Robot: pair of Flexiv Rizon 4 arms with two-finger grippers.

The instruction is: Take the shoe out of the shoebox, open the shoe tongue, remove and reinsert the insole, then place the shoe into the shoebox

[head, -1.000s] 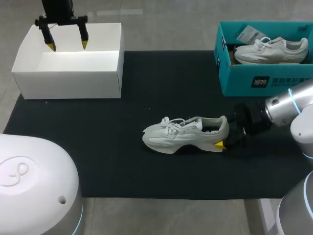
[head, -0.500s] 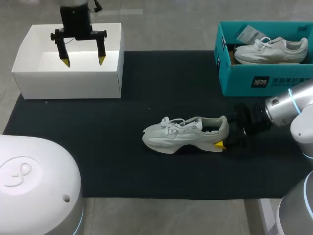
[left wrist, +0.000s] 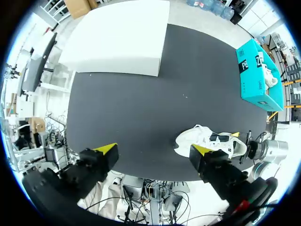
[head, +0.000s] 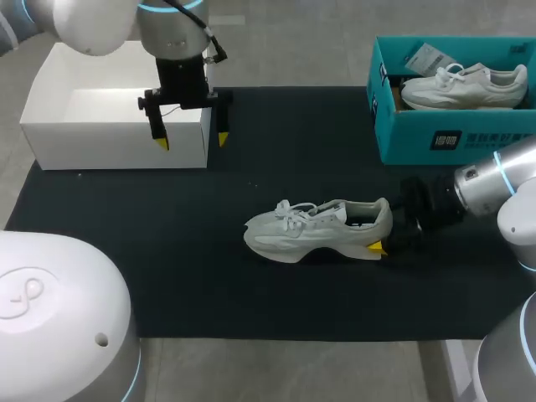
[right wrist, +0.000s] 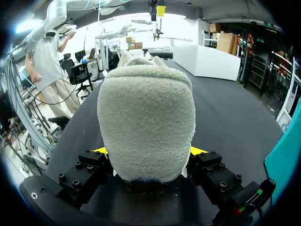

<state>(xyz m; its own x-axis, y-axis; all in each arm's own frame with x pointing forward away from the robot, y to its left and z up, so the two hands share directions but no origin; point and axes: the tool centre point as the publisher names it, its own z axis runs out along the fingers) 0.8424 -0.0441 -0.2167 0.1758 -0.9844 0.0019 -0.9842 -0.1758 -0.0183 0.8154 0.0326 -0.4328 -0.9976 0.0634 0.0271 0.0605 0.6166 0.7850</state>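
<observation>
our right claw point(right wrist: 148, 151) clamps the heel of the pale shoe point(head: 318, 230) lying on the black mat point(head: 209, 260). our left claw point(head: 193, 141) hangs wide open at the shoe's 10 o'clock, and the teal shoebox point(head: 452, 138) sits at its 2 o'clock.

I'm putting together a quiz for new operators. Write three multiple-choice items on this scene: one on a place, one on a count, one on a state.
1. Where does the shoe held by the right hand lie?
A. in the white box
B. on the black mat
C. in the teal box

2. How many shoes show?
A. one
B. two
C. three

3. How is the left hand?
A. open, holding nothing
B. shut on the shoe's toe
C. shut on the teal box's wall

Answers:
1 B: it rests on the mat, apart from the white box and the teal box.
2 B: one on the mat, a second shoe in the teal box.
3 A: its fingers stand apart with nothing between them.
</observation>
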